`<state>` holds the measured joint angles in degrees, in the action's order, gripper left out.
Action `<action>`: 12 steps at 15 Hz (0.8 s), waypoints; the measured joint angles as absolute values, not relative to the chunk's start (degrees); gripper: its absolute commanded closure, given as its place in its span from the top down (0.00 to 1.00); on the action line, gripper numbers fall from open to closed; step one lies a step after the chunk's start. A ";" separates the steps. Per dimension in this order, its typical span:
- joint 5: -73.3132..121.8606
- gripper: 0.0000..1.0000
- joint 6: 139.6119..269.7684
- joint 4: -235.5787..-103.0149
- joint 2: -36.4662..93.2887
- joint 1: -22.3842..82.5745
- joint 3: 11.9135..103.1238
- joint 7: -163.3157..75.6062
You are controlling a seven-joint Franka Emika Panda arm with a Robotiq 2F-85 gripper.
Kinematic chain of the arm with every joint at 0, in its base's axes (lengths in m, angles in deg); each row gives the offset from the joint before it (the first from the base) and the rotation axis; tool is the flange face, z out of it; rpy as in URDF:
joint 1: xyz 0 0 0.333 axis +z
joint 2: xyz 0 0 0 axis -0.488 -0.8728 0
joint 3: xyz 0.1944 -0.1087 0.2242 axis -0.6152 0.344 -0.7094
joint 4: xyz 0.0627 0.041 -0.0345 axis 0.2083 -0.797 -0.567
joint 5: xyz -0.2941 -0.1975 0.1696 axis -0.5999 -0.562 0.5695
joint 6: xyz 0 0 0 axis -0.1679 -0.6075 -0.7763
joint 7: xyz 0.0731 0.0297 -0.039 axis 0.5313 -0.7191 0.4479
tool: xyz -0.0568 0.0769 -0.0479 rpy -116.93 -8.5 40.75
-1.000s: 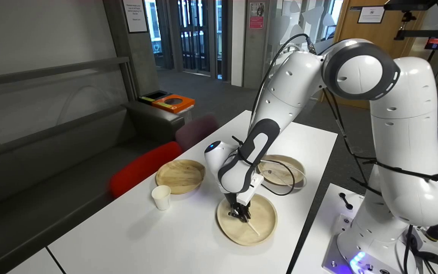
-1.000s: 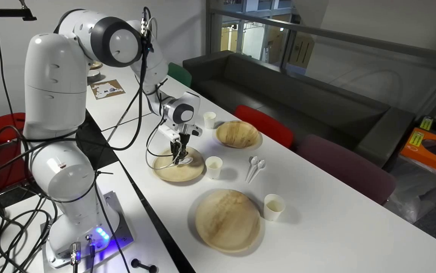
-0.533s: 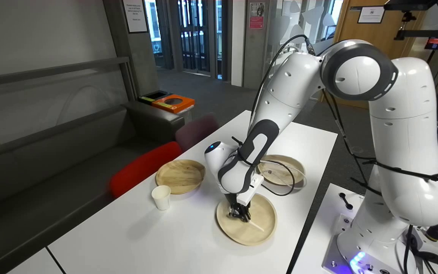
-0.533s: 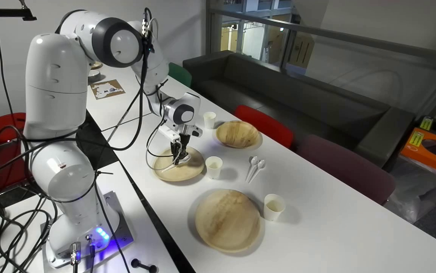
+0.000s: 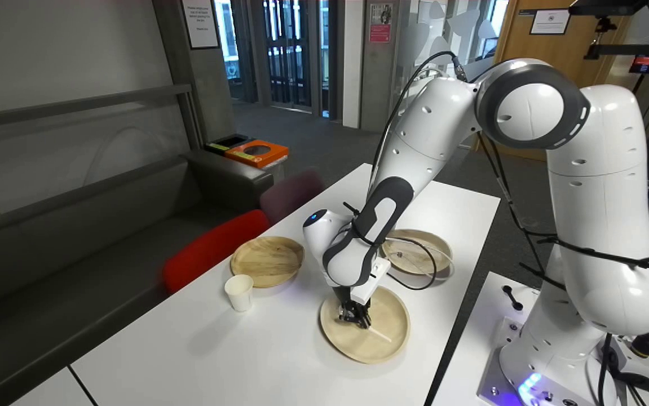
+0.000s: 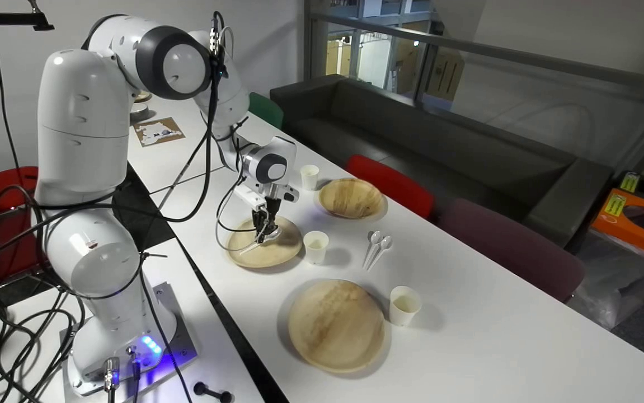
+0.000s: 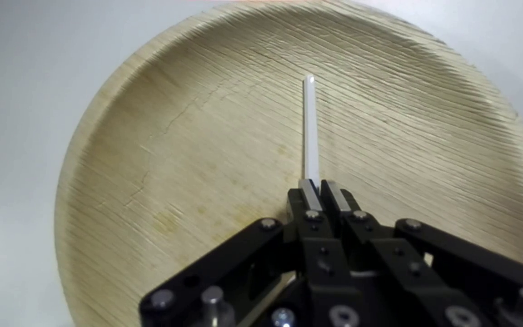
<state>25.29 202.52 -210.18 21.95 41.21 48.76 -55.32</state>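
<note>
From where I stand, the pincer is low over the plate, its tips nearly together with the handle of the spoon running in between them; it seems to have the spoon pinched there, though how firmly I can't tell. The spoon lies in the plate, and whether its handle end touches I can't say; the plate sits near the tabletop's edge on the side of the base. The handle points toward that edge, and the bowl peeks out past the pincer the other way.

To do this well, I'd squeeze evenly and squarely so that the slim handle can't pivot, and keep the tips from pressing down, or they may drag the plate against the cup just beside it.

Compared with a second ago, the handle has swung round: it now points more squarely at the base-side edge, in line with the tips. The plate looks nudged by a hair. Against half a second ago I can spot hardly any change.
</note>
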 measured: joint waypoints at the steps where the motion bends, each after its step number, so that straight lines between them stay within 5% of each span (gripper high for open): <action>1: 25.28 0.02 202.52 -210.18 21.95 41.22 48.76 -55.32; 12: 25.27 0.02 202.52 -210.58 23.04 41.35 48.62 -55.21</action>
<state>25.27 202.52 -210.58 23.04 41.35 48.62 -55.21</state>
